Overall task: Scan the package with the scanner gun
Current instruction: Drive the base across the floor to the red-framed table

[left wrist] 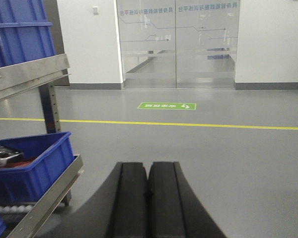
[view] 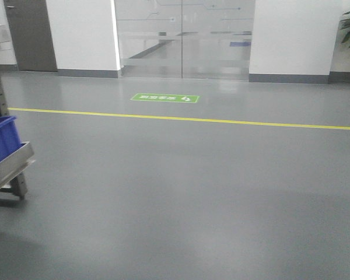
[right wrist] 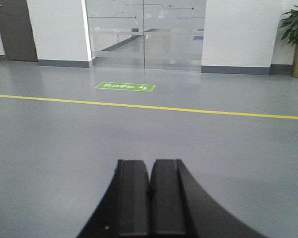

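closed left gripper [left wrist: 148,168] and closed right gripper [right wrist: 150,166] face grey floor [view: 192,192].

This looks like a factory or warehouse hall: a smooth grey floor [view: 192,192] carries a yellow line [view: 221,121] and a green floor sign [view: 165,98]. A metal rack [left wrist: 30,74] holds blue bins [left wrist: 35,163] on sloped shelves. Behind, white walls [view: 286,35] flank glass doors [view: 184,38] with printed lettering, and a plant [right wrist: 294,25] stands by the wall.
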Robot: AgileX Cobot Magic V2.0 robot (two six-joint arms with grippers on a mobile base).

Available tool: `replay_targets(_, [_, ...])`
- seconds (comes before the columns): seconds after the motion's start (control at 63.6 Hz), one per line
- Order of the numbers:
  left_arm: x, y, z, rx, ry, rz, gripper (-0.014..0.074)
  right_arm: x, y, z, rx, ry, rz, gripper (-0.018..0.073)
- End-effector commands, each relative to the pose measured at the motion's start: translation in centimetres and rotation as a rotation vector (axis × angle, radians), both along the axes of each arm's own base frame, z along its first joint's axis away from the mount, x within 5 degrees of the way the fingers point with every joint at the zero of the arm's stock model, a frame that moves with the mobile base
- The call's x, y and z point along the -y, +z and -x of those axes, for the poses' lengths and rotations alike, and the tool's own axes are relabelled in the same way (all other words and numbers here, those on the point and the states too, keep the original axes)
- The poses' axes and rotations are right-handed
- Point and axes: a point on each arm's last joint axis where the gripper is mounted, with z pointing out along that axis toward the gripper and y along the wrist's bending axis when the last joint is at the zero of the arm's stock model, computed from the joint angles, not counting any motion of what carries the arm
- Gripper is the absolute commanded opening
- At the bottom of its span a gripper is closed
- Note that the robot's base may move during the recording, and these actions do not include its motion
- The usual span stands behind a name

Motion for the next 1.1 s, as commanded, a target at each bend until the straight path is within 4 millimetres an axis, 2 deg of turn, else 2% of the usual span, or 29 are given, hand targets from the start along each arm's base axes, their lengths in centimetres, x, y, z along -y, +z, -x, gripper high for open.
replay_targets(0.0, [0.04, 0.30, 0.06, 0.024, -0.007, 0.015, -0.0111, 0.04, 0.22, 0.03, 0.024, -0.005, 0.012, -0.0154])
replay_targets(1.084, [0.04, 0.30, 0.06, 0.024, -0.007, 0.015, -0.0111, 0.04, 0.22, 0.03, 0.024, -0.005, 0.012, -0.0154])
